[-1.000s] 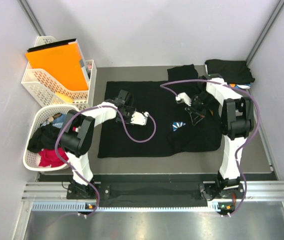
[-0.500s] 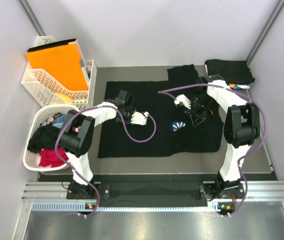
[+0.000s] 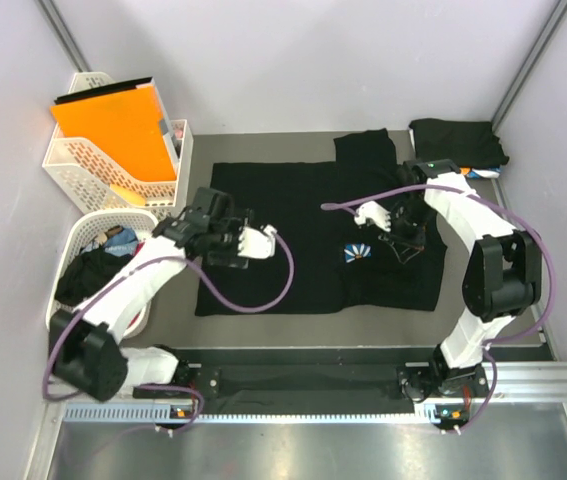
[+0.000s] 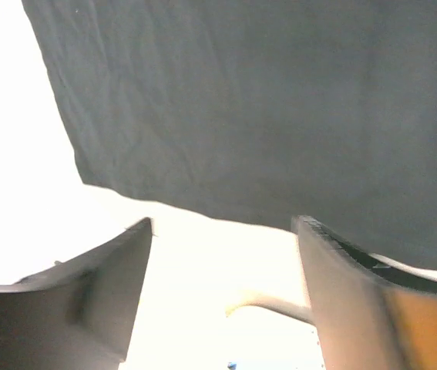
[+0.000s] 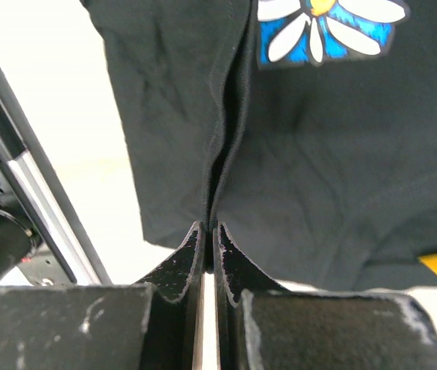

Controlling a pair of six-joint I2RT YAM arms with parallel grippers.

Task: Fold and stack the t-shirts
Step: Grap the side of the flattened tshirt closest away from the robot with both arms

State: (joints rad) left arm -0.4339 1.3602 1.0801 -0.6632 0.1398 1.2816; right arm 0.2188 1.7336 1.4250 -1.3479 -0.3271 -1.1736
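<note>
A black t-shirt (image 3: 303, 230) lies spread on the table, its white-and-blue flower print (image 3: 356, 252) facing up. My right gripper (image 3: 403, 243) is shut on a pinched fold of this t-shirt (image 5: 310, 154) just right of the flower (image 5: 326, 27); the fold runs up from the closed tips of the gripper (image 5: 207, 231). My left gripper (image 3: 227, 252) hovers over the shirt's left part, open, with nothing between its fingers (image 4: 326, 262). The left wrist view shows the shirt's edge (image 4: 264, 116) and bright table beyond it.
A folded black shirt (image 3: 458, 140) lies at the back right corner. At the left, a white lattice basket (image 3: 73, 165) holds an orange folder (image 3: 113, 125). A round white basket (image 3: 71, 318) holds black, red and blue clothes.
The left gripper has opened and its arm has drawn back to the left. The right gripper has shifted a little towards the near right with the fold, and the shirt's right side lies flatter.
</note>
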